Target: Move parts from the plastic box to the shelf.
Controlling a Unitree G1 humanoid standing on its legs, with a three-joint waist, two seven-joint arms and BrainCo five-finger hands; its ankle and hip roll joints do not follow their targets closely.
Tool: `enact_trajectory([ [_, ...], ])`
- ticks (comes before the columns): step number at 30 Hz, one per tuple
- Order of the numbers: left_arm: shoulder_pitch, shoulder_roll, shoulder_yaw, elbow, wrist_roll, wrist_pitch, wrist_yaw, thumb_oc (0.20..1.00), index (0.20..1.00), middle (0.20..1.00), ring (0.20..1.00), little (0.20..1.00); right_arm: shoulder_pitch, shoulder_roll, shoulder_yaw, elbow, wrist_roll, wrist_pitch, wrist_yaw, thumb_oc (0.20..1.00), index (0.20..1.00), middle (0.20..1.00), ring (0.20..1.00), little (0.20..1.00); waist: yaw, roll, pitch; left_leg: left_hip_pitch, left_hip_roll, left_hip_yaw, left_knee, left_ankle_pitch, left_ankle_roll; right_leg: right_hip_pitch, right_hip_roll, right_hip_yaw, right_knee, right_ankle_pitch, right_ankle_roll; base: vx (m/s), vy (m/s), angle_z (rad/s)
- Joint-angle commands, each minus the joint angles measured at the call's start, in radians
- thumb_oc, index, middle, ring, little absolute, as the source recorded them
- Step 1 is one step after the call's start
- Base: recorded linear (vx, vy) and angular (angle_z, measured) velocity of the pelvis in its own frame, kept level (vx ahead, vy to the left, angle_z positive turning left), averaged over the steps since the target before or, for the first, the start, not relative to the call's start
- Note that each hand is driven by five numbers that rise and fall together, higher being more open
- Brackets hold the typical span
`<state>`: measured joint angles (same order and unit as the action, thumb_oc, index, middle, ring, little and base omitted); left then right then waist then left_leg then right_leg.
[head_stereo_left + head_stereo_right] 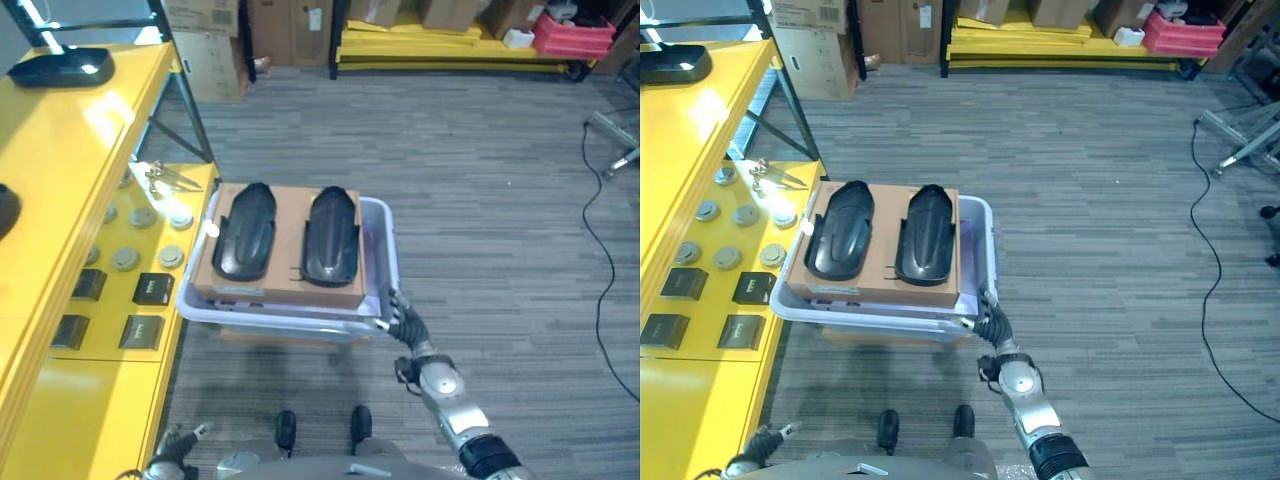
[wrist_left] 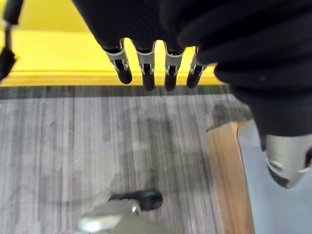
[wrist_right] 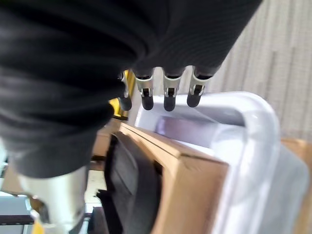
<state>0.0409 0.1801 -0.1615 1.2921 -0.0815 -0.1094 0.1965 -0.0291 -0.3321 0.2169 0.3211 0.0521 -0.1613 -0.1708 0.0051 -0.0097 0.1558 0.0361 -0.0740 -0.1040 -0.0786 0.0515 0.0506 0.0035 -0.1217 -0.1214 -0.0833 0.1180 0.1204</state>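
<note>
Two black parts (image 1: 245, 231) side by side on cardboard (image 1: 284, 280), plastic box (image 1: 384, 232)

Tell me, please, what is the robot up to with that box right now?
The robot stands by a plastic box that holds a cardboard tray with two black parts on top, next to the yellow shelf. Its right hand is at the box's near corner, fingers straight, holding nothing. Its left hand hangs low by the shelf, fingers straight too. No part has been lifted yet.
</note>
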Motion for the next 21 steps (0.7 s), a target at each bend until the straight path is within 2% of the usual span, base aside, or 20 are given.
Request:
enact_trajectory([
  [1,-0.083,0.009,-0.041,0.084,0.064,-0.002,0.012,1.000,1.000,1.000,1.000,1.000,-0.054,-0.042,-0.063,-0.058,-0.096,-0.083,-0.094,1.000,1.000,1.000,1.000,1.000,0.013,0.017,-0.022,-0.034,0.078,-0.047,-0.009,-0.054,-0.071,0.004,-0.002,-0.010,0.004,-0.097,0.030,0.06,-0.015,-0.04],
  [2,-0.074,0.008,-0.044,0.083,0.071,-0.001,0.019,1.000,1.000,1.000,1.000,1.000,-0.081,-0.056,-0.074,-0.076,-0.147,-0.074,-0.138,1.000,1.000,1.000,1.000,1.000,0.021,0.019,-0.019,-0.037,0.078,-0.052,-0.009,-0.054,-0.072,0.006,-0.002,-0.016,0.001,-0.098,0.031,0.06,-0.015,-0.01],
  [5,-0.070,0.013,-0.035,0.087,0.059,0.005,0.036,1.000,1.000,1.000,1.000,1.000,-0.162,-0.059,-0.080,-0.056,-0.167,-0.049,-0.194,1.000,1.000,1.000,1.000,1.000,0.038,0.018,-0.015,-0.046,0.077,-0.059,-0.009,-0.051,-0.073,0.008,-0.004,-0.026,-0.003,-0.097,0.031,0.04,-0.001,0.03],
  [12,-0.098,0.022,-0.023,0.057,-0.020,0.000,0.053,1.000,1.000,1.000,1.000,1.000,-0.349,-0.085,-0.050,0.061,-0.194,0.003,-0.248,1.000,1.000,1.000,1.000,1.000,0.074,0.010,0.008,-0.089,0.070,-0.084,-0.009,-0.037,-0.074,-0.016,-0.008,-0.044,-0.004,-0.090,0.032,-0.01,0.005,0.13],
  [13,-0.125,0.020,-0.060,0.033,-0.044,-0.011,0.067,1.000,1.000,1.000,1.000,1.000,-0.477,-0.105,-0.010,0.180,-0.212,0.035,-0.288,1.000,1.000,1.000,1.000,1.000,0.096,0.005,0.026,-0.121,0.065,-0.095,-0.009,-0.025,-0.074,-0.038,-0.011,-0.050,-0.004,-0.081,0.034,-0.02,0.029,0.29],
  [21,-0.163,0.002,-0.128,0.034,-0.085,-0.011,0.075,1.000,1.000,1.000,1.000,1.000,-0.727,-0.129,0.067,0.481,-0.177,0.083,-0.343,1.000,1.000,1.000,1.000,1.000,0.136,-0.003,0.051,-0.177,0.045,-0.126,-0.009,-0.010,-0.074,-0.071,-0.023,-0.074,-0.004,-0.067,0.041,0.02,0.038,0.17],
])
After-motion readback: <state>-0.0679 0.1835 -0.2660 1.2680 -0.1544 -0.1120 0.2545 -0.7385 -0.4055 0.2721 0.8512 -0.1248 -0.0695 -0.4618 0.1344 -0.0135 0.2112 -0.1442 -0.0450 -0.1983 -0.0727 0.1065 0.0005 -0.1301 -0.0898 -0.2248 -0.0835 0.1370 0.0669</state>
